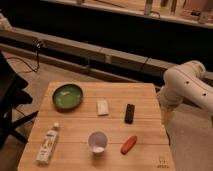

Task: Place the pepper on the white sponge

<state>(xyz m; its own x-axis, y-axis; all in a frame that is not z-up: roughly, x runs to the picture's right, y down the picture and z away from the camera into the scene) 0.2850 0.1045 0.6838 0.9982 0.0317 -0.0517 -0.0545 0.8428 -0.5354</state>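
Observation:
The red-orange pepper (129,144) lies on the wooden table (75,125) near the front right, to the right of the white cup. The white sponge (102,107) lies flat at the table's middle, between the green plate and the black bar. My white arm (187,85) bends in from the right. My gripper (167,114) hangs at the arm's lower end, just off the table's right edge, apart from the pepper and the sponge. It holds nothing that I can see.
A green plate (67,96) sits at the back left. A black bar (129,113) lies right of the sponge. A white cup (97,142) stands at the front middle. A white labelled tube (48,145) lies at the front left. A dark chair (10,100) stands to the left.

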